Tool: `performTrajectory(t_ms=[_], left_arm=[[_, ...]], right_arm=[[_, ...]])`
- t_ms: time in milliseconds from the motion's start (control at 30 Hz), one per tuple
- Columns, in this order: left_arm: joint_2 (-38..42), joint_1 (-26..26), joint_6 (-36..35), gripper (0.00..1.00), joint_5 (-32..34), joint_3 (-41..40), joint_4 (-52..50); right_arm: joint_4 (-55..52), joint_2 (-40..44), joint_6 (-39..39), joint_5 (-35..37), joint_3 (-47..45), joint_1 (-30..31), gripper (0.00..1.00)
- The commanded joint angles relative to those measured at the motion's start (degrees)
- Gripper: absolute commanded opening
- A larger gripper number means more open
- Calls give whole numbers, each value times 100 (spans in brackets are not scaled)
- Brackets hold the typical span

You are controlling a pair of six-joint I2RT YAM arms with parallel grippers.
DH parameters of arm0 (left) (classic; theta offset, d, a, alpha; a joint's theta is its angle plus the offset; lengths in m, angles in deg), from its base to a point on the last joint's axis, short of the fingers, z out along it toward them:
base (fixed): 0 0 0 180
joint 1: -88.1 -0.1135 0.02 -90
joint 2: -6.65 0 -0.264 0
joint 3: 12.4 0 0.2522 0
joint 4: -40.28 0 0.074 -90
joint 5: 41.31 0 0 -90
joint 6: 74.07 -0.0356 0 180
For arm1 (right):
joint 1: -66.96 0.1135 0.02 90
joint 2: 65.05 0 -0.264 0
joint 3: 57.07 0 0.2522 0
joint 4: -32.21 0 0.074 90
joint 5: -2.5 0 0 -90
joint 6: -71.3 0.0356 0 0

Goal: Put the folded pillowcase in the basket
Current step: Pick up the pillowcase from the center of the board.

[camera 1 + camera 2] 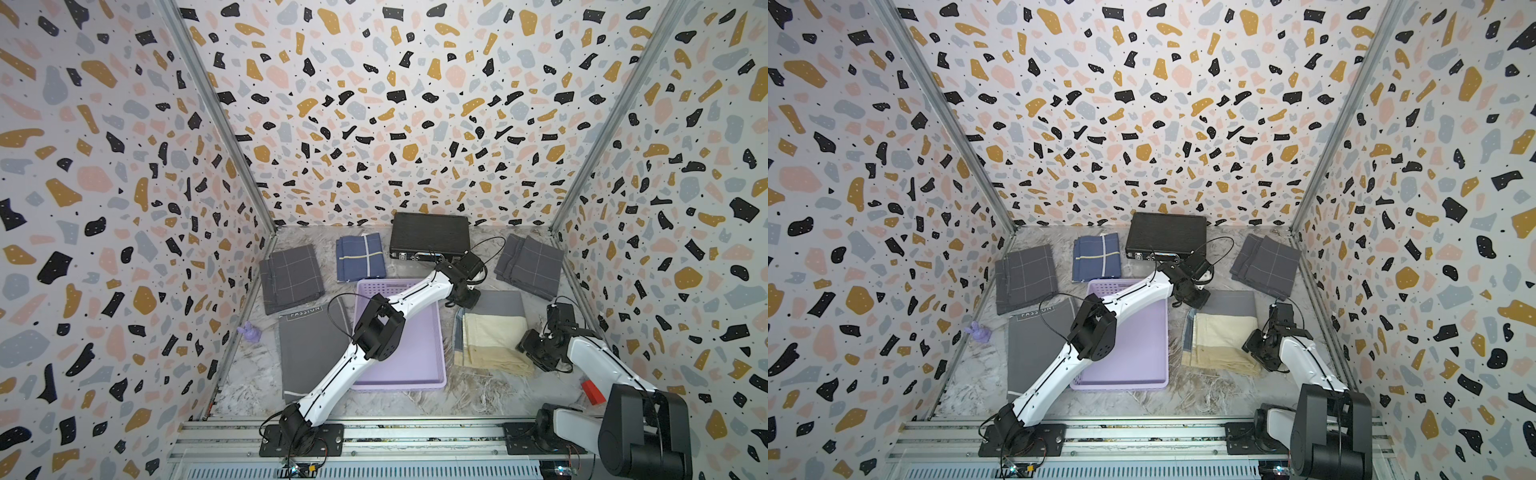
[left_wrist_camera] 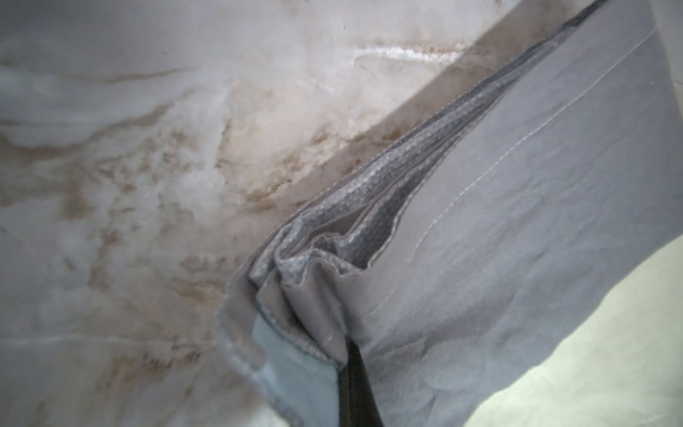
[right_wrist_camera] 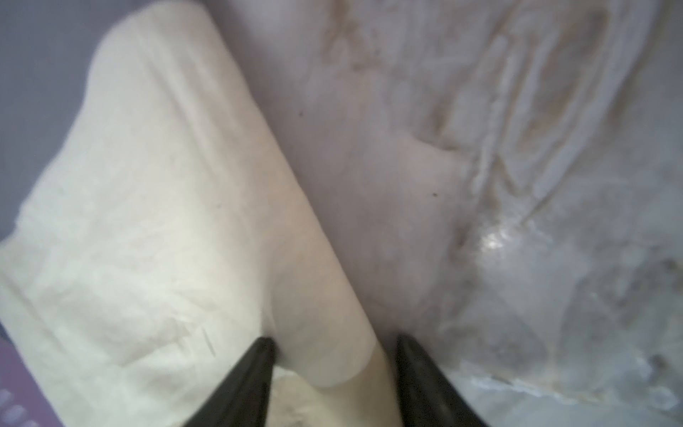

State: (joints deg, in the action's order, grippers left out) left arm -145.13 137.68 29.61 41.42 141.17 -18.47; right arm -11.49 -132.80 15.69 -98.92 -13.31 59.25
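Tabletop (image 1: 478, 399) of marble pattern, with the lavender basket (image 1: 419, 353) at its middle, long axis running from near edge to far edge. The folded pillowcase (image 1: 490, 336), grey and cream, lies flat just beside the basket's right wall, its long axis parallel to the basket's. The left gripper (image 1: 466, 302), reaching across the basket, is closed on the pillowcase's far-left corner. The right gripper (image 3: 332, 362) stands at the near-right corner, jaws partly apart astride the cream fold; whether they clamp it cannot be told. Judged next move: close the right gripper's jaws.
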Motion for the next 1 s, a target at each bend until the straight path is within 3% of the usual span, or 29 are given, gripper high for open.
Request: performTrajectory(t_ms=[0,67,100,367,500,600,767,967], left_arm=[[194,-27,-2,0,-26,8,-80],[305,-27,43,0,-156,-99,-81],[360,-24,69,0,-234,-143,-76],[1583,20,215,0,-808,-1093,-21],[2385,124,221,0,-820,-1467,37],[3040,170,223,0,-715,-1787,30],[4220,154,93,0,133,-2722,7],[5413,-293,10,0,603,-3965,-32]], right_arm=[[-325,141,-75,-336,-98,-3,25],[-343,388,-64,-482,-98,-3,3],[-362,526,-56,-472,-98,-3,0],[-623,2332,68,-432,22,23,0],[-758,2561,234,-789,462,61,0],[-911,2897,355,-421,787,342,0],[-817,3015,986,-603,1148,1025,0],[-448,2700,1530,-50,1395,2880,0]])
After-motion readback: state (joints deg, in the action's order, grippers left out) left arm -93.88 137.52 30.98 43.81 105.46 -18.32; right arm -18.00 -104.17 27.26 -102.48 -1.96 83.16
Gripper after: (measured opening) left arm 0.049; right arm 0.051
